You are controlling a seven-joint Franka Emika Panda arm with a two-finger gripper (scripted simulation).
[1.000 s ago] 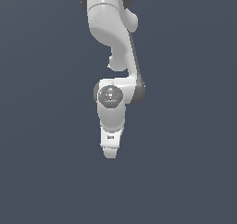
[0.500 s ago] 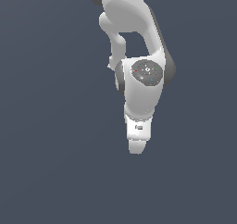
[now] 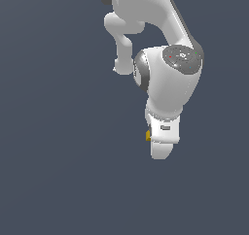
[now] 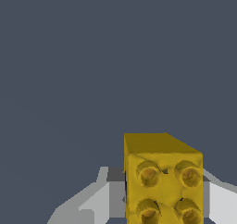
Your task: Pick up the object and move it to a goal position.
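The tool (image 3: 163,149) is clamped on the yellow studded brick (image 4: 163,181), which sits between its fingers (image 4: 99,197). Held off-centre, the brick could slip out during a fast swing.

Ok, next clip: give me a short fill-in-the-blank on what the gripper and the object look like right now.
1. The block is ____ in colour.
2. The wrist view shows ____ round studs on the block's near face.
3. In the exterior view, the block peeks out at the gripper's ____ side.

Missing words: yellow; four; left
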